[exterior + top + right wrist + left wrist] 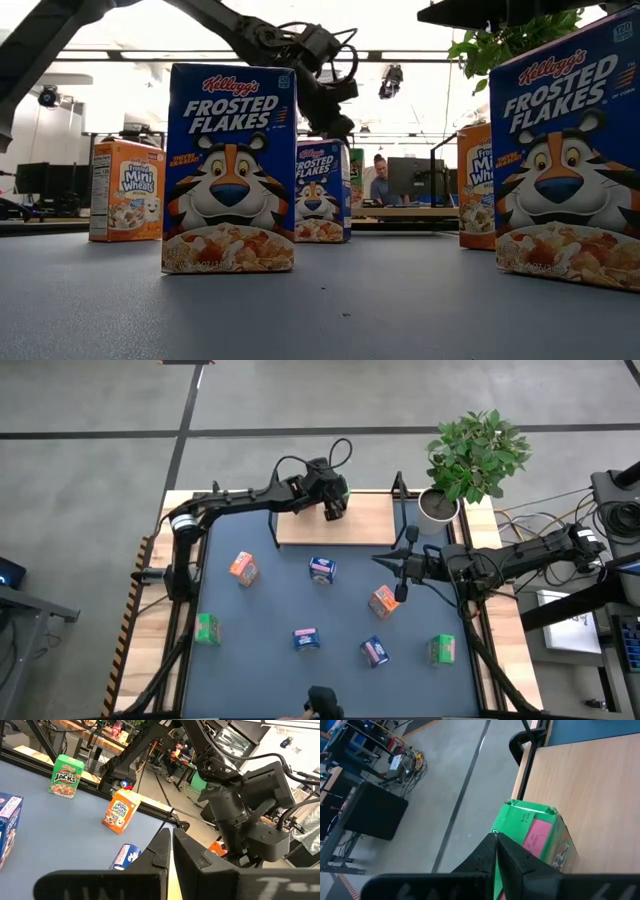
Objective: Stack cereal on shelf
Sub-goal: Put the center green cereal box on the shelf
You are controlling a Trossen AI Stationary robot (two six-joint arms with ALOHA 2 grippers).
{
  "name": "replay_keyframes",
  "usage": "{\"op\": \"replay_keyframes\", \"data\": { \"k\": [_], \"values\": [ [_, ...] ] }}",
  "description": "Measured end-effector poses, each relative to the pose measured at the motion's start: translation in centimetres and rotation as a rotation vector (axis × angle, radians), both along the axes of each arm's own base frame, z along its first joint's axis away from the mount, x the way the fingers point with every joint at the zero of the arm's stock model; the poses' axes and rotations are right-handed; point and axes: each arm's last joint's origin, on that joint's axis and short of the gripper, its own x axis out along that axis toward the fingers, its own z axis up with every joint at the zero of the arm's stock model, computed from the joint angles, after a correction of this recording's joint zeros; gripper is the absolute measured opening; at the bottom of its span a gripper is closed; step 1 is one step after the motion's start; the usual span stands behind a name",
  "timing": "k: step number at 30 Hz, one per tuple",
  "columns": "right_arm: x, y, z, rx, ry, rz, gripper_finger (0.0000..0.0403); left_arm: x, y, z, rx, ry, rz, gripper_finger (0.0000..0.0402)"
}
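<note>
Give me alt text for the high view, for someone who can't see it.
Seen from above, the left gripper hangs over the light-wood shelf at the table's far edge, while the right gripper hovers beside an orange cereal box. Seven small cereal boxes lie scattered on the dark table, and a potted plant stands beside the shelf.

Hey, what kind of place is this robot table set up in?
Probably a robotics lab or workshop: a bare concrete floor, desks with monitors where a person sits, and loose cables and equipment beside the table.
</note>
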Motion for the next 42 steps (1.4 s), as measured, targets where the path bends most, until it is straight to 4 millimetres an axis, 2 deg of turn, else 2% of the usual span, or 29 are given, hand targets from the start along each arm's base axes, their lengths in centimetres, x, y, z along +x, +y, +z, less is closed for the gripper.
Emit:
{"op": "replay_keyframes", "data": {
  "k": [7,16,33,42],
  "values": [
    [0.0,0.0,0.0,0.0,0.002,0.0,0.0011,-0.7,-1.1,2.1,0.047,0.022,-0.053,0.0],
    [0.0,0.0,0.0,0.0,0.002,0.0,0.0011,-1.2,-0.6,0.9,-0.006,0.093,-0.058,0.0],
    [0.0,0.0,0.0,0.0,0.002,0.0,0.0011,-0.8,-0.8,0.3,-0.128,-0.03,0.048,0.0],
    [0.0,0.0,0.0,0.016,-0.002,-0.001,0.0011,-0.9,-1.4,3.3,-0.122,-0.055,0.037,0.0]
  ]
}}
